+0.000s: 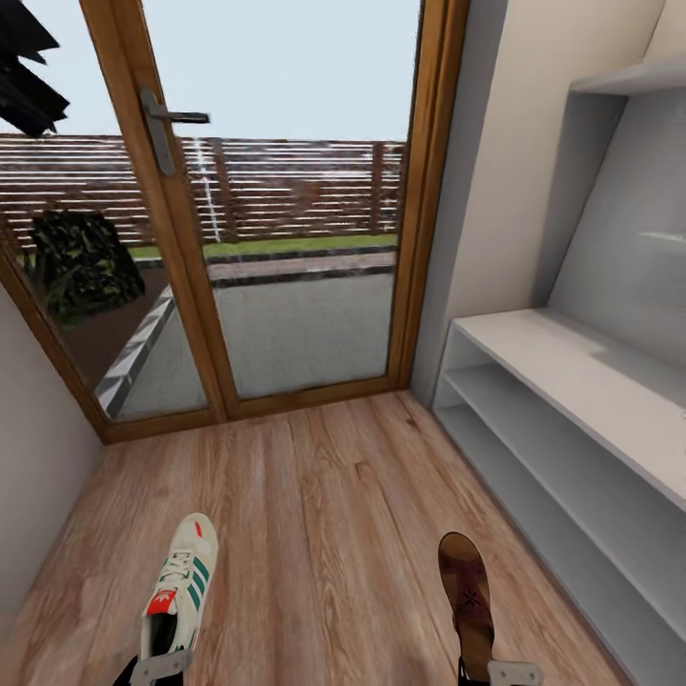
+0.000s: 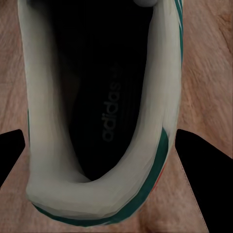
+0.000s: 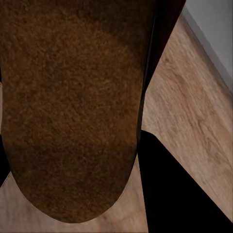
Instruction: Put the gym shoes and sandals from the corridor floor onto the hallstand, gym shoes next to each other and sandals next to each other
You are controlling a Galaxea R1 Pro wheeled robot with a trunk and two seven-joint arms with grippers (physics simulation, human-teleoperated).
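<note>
Here, closest to us, we are seeing our left gripper (image 1: 160,667) at the bottom edge of the head view, sitting at the heel of a gym shoe (image 1: 181,589), and the left wrist view is looking straight down into that gym shoe (image 2: 104,121), its dark insole and pale collar between two black fingers (image 2: 201,160), one on each side of the heel; the fingers are standing just beside the shoe's sides, yet we cannot tell whether they are actually pressing it. Our right gripper (image 1: 503,673) is sitting likewise at the heel end of a sandal (image 1: 467,589), and in the right wrist view the sandal (image 3: 73,107) is showing its brown footbed with one black finger (image 3: 170,189) right beside its edge, so again we cannot tell whether that claw is clamped or merely apart around the heel. Both shoes are pointing away from us, well apart from one another, above the corridor floor (image 1: 324,514); whether they are touching the planks or hanging over them we cannot tell. Further off to our right the hallstand (image 1: 572,381) is standing against the wall, its pale grey shelves bare. Farthest ahead, a wooden-framed glass door (image 1: 286,191) is closing the corridor, with a grey handle (image 1: 167,124), and beyond the glass a slatted fence (image 1: 286,186) is showing
</note>
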